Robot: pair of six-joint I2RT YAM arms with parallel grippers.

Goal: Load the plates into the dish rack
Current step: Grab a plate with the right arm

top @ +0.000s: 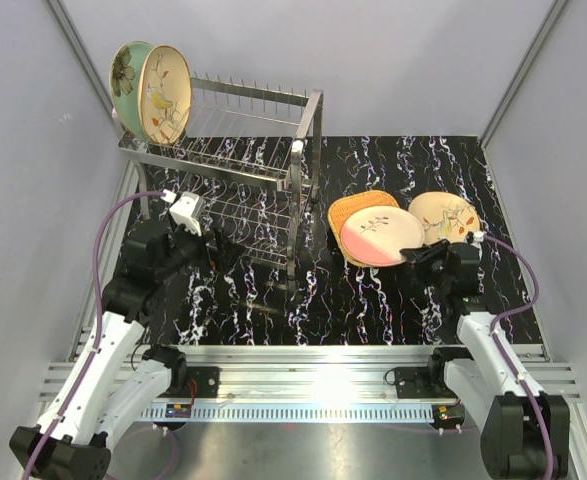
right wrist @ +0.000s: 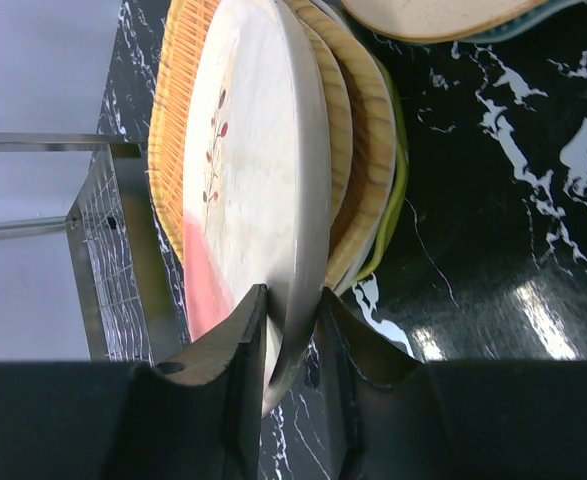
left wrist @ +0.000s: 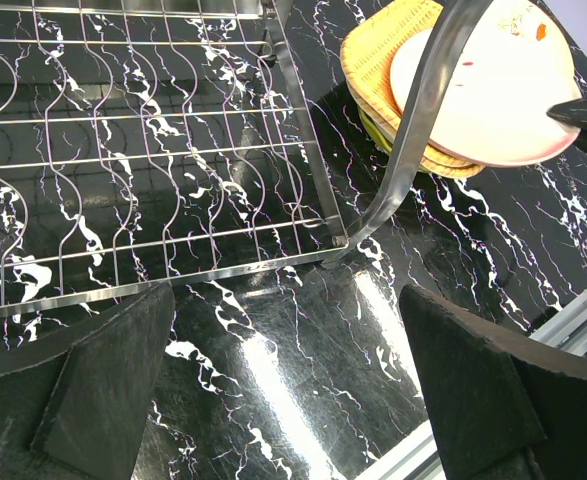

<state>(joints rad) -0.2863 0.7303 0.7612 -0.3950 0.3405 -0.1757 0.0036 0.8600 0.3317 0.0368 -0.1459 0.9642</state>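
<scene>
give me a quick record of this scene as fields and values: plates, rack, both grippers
rack: two tiers, on the left half of the table
in rack: mint plate and cream plate, upright, far left end of top tier
pile: pink plate on top, wicker plate under it, right of rack
second pile: beige plate on top, right of the first
left gripper: open, empty, by rack's lower tier
right gripper: pinching pink plate's near rim

Bright, even overhead light; white glare patches on glossy table (left wrist: 273, 380); soft shadows; all 3 views sharp.
</scene>
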